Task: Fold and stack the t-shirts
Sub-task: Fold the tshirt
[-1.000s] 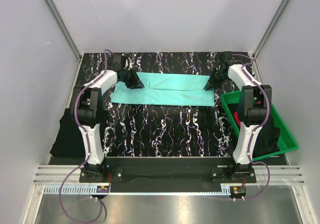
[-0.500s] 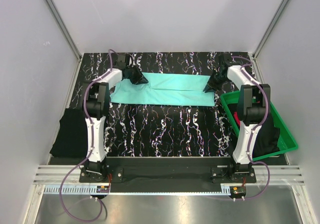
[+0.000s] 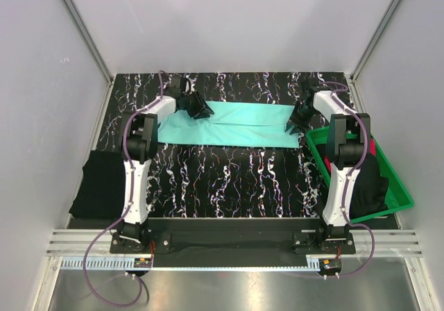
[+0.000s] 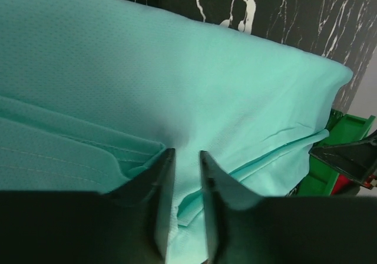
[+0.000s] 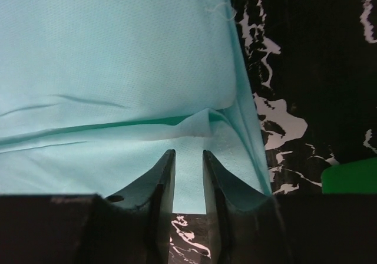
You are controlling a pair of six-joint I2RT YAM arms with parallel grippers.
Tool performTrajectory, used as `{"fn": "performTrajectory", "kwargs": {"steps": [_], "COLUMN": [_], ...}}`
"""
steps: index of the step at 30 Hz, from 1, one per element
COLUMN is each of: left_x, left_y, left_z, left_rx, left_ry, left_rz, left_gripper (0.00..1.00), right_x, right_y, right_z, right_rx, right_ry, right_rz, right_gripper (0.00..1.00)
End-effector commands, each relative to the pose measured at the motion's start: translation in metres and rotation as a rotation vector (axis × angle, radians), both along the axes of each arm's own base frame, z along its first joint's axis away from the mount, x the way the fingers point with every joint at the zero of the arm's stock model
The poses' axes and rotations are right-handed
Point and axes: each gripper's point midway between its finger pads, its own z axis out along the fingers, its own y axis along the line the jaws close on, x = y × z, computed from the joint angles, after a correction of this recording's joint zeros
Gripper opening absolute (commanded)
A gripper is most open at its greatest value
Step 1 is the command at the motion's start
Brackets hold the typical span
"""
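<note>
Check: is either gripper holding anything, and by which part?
Nothing is held. The left gripper and right gripper are over opposite ends of the turquoise t-shirt, jaws slightly apart, no cloth between them.

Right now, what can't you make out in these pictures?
Top view: the right arm covers part of the tray; the red cloth shows only as a sliver.
Top view: the black shirt at left is too dark to read its folds.
Wrist views: the parts of the turquoise shirt behind the left gripper and right gripper; their dark bodies hide them.

Overhead rear view; two close wrist views, shared turquoise t-shirt [image 3: 229, 122]
</note>
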Motion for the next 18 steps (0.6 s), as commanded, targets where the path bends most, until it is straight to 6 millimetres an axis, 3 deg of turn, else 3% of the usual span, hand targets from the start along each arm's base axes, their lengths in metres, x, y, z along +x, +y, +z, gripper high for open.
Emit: {"fn": "performTrajectory", "kwargs": {"steps": [1,2,3,6,9,11,12,13,14,15,17,18], "left_x": [0.018,0.018,0.017,0.004,-0.020,-0.036,-0.049,-0.059,-0.068,-0.085,-0.104,-0.120], "left_y": [0.000,0.001,0.006,0.020,0.035,0.042,0.051,0.057,0.062,0.073,0.086,0.099], "left_z": [0.065,0.079,0.109,0.161,0.190,0.191,0.173,0.179,0.172,0.143,0.127,0.101], "left_rx": [-0.009,-0.001,0.021,0.066,0.100,0.111,0.138,0.147,0.160,0.188,0.208,0.232], "left_ry": [-0.142,-0.165,-0.210,-0.302,-0.330,-0.311,-0.255,-0.262,-0.236,-0.148,-0.083,0.017], "left_rz": [-0.012,-0.011,0.002,0.009,0.035,0.049,0.068,0.084,0.100,0.134,0.182,0.235], "left_gripper": [0.36,0.39,0.44,0.48,0.51,0.50,0.50,0.50,0.49,0.48,0.46,0.46], "right_x": [0.006,0.005,0.003,-0.006,-0.024,-0.033,-0.041,-0.045,-0.048,-0.055,-0.061,-0.068], "right_y": [-0.015,-0.015,-0.016,-0.018,-0.016,-0.015,-0.016,-0.017,-0.017,-0.018,-0.016,-0.014], "right_z": [0.006,0.005,0.005,-0.001,-0.009,-0.013,-0.015,-0.016,-0.016,-0.018,-0.021,-0.024], "right_rx": [-0.064,-0.068,-0.073,-0.080,-0.067,-0.065,-0.066,-0.074,-0.076,-0.076,-0.063,-0.058], "right_ry": [-0.008,-0.008,-0.004,0.021,0.060,0.070,0.067,0.065,0.060,0.063,0.071,0.080], "right_rz": [0.018,0.023,0.027,0.042,0.052,0.052,0.052,0.050,0.054,0.060,0.072,0.079], "right_gripper": [0.33,0.34,0.34,0.37,0.37,0.37,0.37,0.37,0.37,0.38,0.38,0.38]}}
